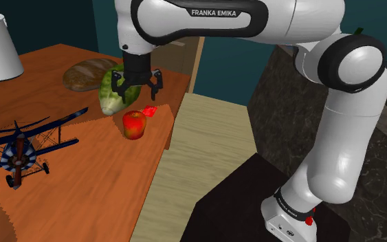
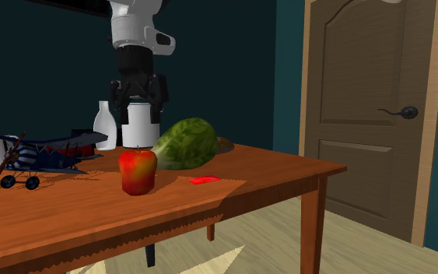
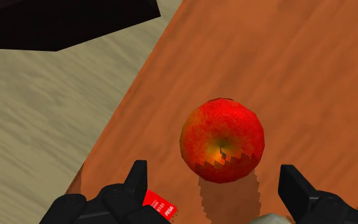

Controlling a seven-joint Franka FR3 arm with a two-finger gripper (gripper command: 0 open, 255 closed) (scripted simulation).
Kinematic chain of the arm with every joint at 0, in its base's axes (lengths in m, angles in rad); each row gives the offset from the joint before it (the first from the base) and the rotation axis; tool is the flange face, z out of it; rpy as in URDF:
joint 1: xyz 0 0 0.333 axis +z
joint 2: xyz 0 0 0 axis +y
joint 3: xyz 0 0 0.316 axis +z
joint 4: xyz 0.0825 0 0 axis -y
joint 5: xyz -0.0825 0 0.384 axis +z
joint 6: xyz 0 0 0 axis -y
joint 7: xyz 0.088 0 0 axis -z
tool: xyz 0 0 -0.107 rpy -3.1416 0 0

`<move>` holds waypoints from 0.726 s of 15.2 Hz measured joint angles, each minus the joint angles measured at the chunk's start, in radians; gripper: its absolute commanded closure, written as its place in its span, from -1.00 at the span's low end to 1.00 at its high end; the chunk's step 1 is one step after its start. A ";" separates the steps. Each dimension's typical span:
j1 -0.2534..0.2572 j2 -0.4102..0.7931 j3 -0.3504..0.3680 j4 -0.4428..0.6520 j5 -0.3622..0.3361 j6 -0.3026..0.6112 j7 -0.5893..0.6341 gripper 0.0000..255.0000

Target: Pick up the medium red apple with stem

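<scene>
Overhead, arm [image 1: 205, 17] points down, jaws apart above apple [image 1: 135, 124].

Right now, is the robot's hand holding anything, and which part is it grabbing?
Nothing is held. The gripper hangs open above the red apple, which sits on the table. Its fingers are apart and touch nothing.

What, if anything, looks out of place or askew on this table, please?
Nothing looks spilled or toppled. The one odd item is the toy biplane, standing beside food: the red apple, a green melon and a bread loaf.
</scene>
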 measured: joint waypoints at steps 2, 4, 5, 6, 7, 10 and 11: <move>0.017 0.034 -0.001 0.023 -0.015 0.006 0.020 -1.00; 0.020 0.045 -0.003 0.014 -0.020 0.026 0.027 -1.00; 0.019 0.045 -0.004 -0.002 -0.021 0.041 0.028 -1.00; 0.019 0.046 -0.004 -0.012 -0.021 0.051 0.030 -1.00; 0.017 0.046 -0.004 -0.022 -0.022 0.062 0.029 -1.00; 0.016 0.051 -0.006 -0.036 -0.024 0.080 0.030 1.00; 0.016 0.051 -0.006 -0.036 -0.024 0.081 0.030 1.00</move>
